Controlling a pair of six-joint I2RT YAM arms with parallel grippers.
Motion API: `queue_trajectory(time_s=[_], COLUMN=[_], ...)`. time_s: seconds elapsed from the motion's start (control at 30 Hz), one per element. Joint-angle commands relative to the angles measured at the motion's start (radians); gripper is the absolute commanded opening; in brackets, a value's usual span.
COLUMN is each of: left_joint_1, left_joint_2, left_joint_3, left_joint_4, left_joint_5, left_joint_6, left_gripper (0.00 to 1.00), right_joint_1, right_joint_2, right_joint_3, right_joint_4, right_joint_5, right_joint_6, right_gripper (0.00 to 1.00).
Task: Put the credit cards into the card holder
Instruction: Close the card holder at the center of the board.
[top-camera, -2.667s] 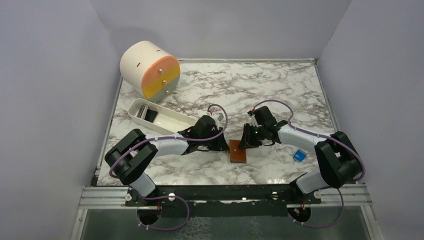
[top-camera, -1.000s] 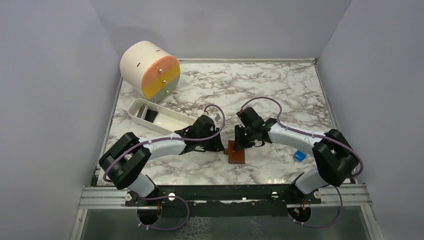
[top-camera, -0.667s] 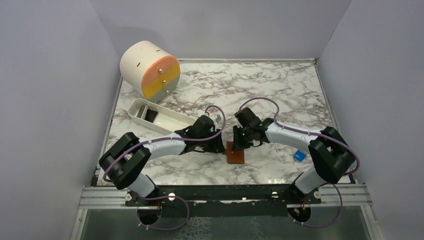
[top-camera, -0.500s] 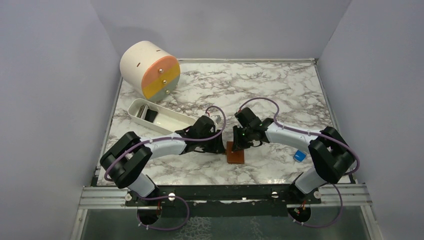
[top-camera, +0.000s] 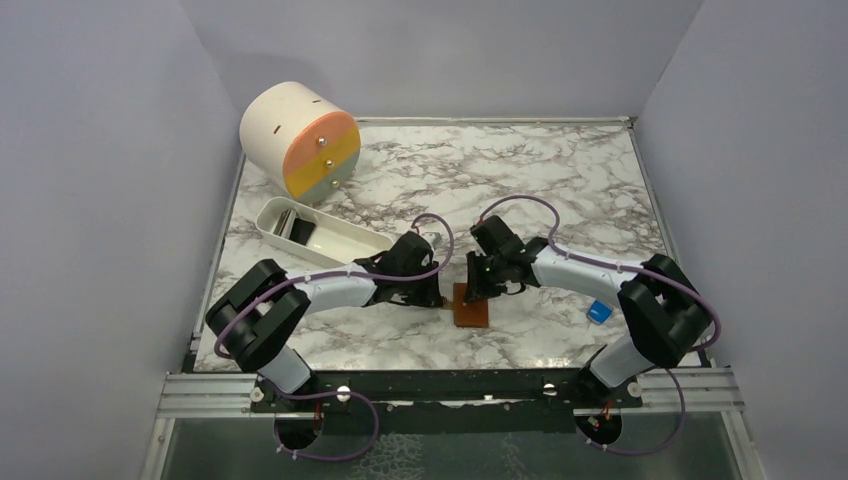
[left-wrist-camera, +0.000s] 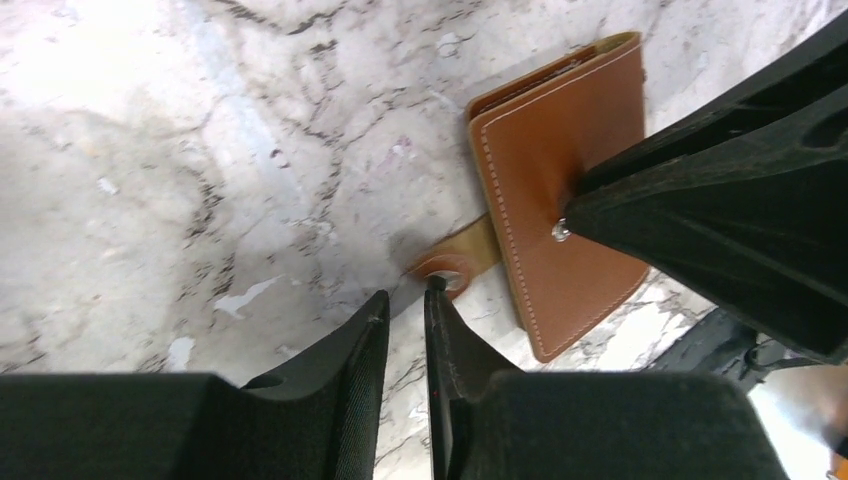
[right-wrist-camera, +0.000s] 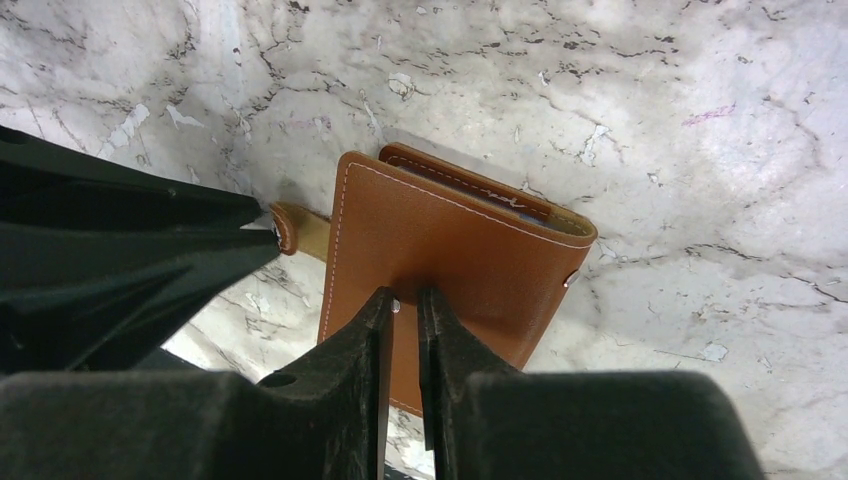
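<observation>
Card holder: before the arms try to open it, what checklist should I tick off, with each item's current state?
1. Snap undone: ok; the snap tab lies on the table, sticking out beside the card holder.
2. Cover pinned: ok; the right gripper presses its tips on the cover.
3. Tab held by the left gripper: cannot tell; its tips are at the tab, but no grip shows.
4. Pockets reachable: not ok; the card holder is folded flat.
5. Cards at hand: cannot tell; dark flat items lie in the white tray, too small to identify.
</observation>
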Motion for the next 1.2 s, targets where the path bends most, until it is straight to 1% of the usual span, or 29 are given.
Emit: queue_trajectory(time_s=[0.0,0.1,0.23,0.3,0.43,0.67,1.0,1.17], left_joint_1=[0.001,0.001,0.002,0.001,0.001,0.0,-0.009,-0.011], left_joint_2=[-0.044,-0.08,-0.13,-0.125,-0.077,-0.033,0.011,0.029], left_joint_3=[0.014,-0.003,-0.081,-0.104,-0.099,-0.075,-0.057,-0.065], left_joint_4=[-0.086,-0.04,0.143,0.198,0.2,0.257,0.267,0.267], left_joint_5=[-0.086,-0.055,0.038,0.057,0.072,0.112,0.117,0.112], left_joint_6=[0.018,-0.01,-0.114,-0.148,-0.141,-0.138,-0.139,-0.146], left_gripper=[0.21,0.23,0.24,0.23,0.16,0.11,0.06,0.03], right_joint_1=[0.013,0.014,0.014,0.014,0.013,0.014,0.013,0.012], right_joint_2=[0.028,0.02,0.009,0.006,-0.001,-0.013,-0.017,-0.072], right_joint_3=[-0.055,-0.071,-0.096,-0.107,-0.126,-0.155,-0.189,-0.188], right_joint_4=[0.022,0.046,0.078,0.096,0.128,0.176,0.246,0.239], right_joint_5=[0.054,0.043,0.038,0.04,0.032,0.012,-0.009,-0.023], right_joint_6=[0.009,0.012,0.023,0.027,0.033,0.035,0.033,0.057], right_gripper=[0.16,0.15,0.15,0.15,0.14,0.13,0.12,0.14])
